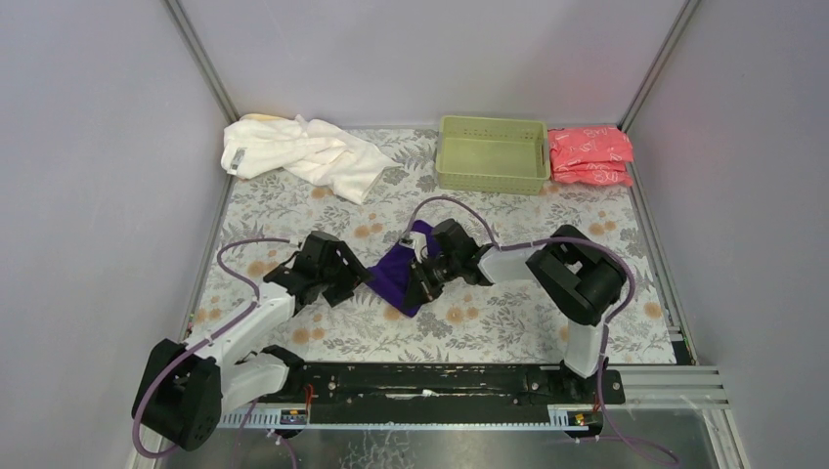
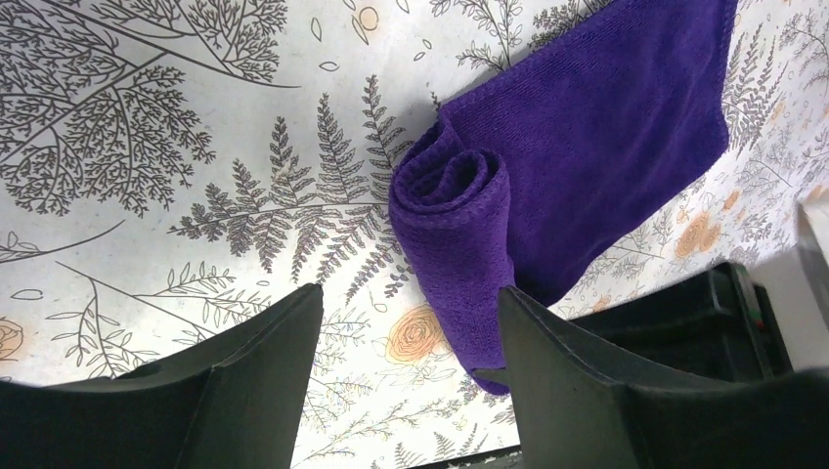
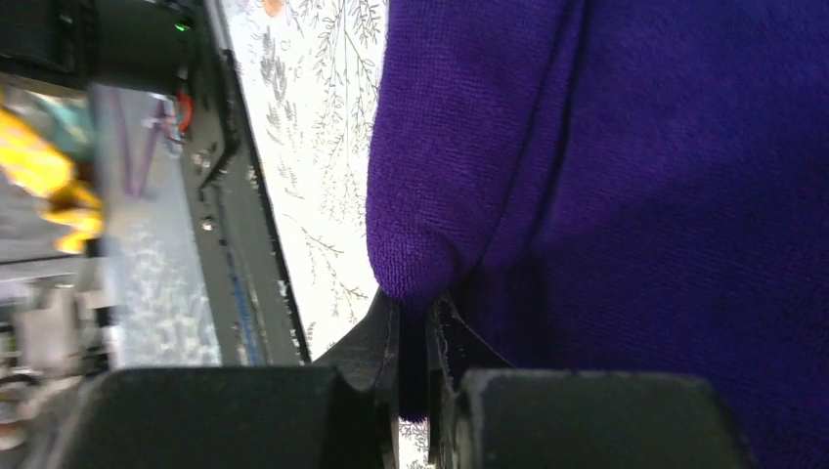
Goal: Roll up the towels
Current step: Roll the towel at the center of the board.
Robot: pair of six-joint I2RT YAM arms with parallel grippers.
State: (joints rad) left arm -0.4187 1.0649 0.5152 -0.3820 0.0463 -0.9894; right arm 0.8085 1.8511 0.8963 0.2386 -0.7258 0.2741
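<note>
Pinching the dark purple towel (image 1: 396, 278) at mid-counter, with one end rolled.
The right jaws are closed on a fold of the purple cloth, and the left jaws stand open just short of its rolled left end. The large white towel (image 1: 303, 151) lies crumpled at the far left of the counter (image 1: 508, 322), well apart. The green basket (image 1: 492, 153) and pink-red packets (image 1: 589, 154) sit far right.

Green basket (image 1: 489, 179) just beside pink packets (image 1: 589, 156), floral table (image 1: 508, 327) rear.
</note>
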